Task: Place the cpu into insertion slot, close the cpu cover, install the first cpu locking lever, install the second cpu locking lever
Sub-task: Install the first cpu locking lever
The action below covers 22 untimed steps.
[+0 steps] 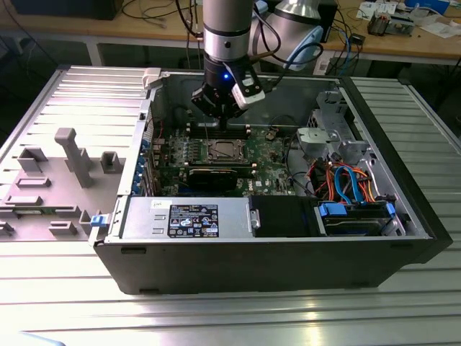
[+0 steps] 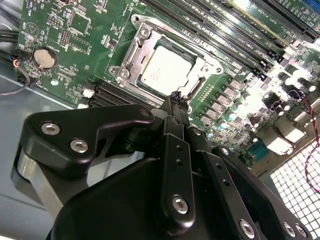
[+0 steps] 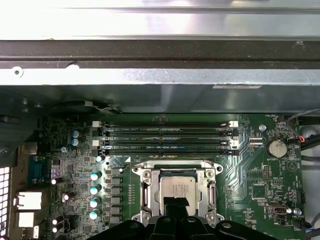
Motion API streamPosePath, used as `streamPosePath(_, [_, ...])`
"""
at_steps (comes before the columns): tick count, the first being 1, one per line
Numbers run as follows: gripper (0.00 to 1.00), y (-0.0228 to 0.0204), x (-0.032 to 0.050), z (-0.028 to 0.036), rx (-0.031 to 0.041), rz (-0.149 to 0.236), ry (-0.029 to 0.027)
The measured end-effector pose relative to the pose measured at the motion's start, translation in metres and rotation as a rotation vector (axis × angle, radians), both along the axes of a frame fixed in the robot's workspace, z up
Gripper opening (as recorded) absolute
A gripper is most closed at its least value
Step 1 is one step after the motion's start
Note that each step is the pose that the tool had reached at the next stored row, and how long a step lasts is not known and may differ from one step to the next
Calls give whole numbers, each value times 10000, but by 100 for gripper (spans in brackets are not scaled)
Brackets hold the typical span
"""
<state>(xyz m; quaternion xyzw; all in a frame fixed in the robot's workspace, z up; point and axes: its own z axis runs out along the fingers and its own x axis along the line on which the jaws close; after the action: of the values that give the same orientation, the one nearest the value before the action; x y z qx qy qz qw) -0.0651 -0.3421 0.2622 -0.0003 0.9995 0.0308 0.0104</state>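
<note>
One arm reaches down from the upper middle of the exterior frame into an open computer case (image 1: 252, 268) that lies on its side on a ribbed metal tabletop (image 1: 216, 317). Its gripper (image 1: 220, 119) hangs over the green circuit board, just above the cpu (image 1: 225, 150) at the centre of the frame. In both wrist views the fingers (image 2: 175, 145) are drawn together at their tips with nothing between them, and the gripper (image 2: 179, 100) (image 3: 175, 202) sits over the near edge of the chip; whether it touches cannot be told. The cpu (image 2: 167, 67) (image 3: 176, 189) is seated in the insertion slot (image 2: 141, 31), dull silver top facing up. The cpu cover (image 2: 132, 56) lies flat around it, the chip showing through its square opening. A thin wire lever (image 3: 170, 162) runs along one side of the slot; whether it is latched cannot be told. Four long memory slots (image 3: 165, 135) lie beside the slot, and a coin battery (image 3: 275, 147) sits near one corner of the board. In the exterior view a labelled power supply (image 1: 193, 220) fills the case's lower left, a blue drive carrier (image 1: 353, 216) its lower right, and a grey plastic fixture (image 1: 72, 155) rests on the tabletop at the left of the frame.
</note>
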Motion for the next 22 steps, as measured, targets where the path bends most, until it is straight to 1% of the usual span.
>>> streamPosePath(1, [11,0,-2,0,2,100,-1])
streamPosePath(2, [11,0,-3,0,0,361,0])
streamPosePath(3, [11,0,-13,-3,4,477,-6])
streamPosePath(7, [11,0,-119,-4,2,477,-10])
streamPosePath(11, [11,0,-204,-9,3,479,-13])
streamPosePath(14, [11,4,-378,-19,2,477,-33])
streamPosePath(16, [11,14,-457,-26,2,479,-45])
streamPosePath(18, [11,28,-497,-28,2,477,-48])
streamPosePath(19, [11,42,-522,-29,1,477,-47])
streamPosePath(22, [11,86,-541,-36,2,478,-48])
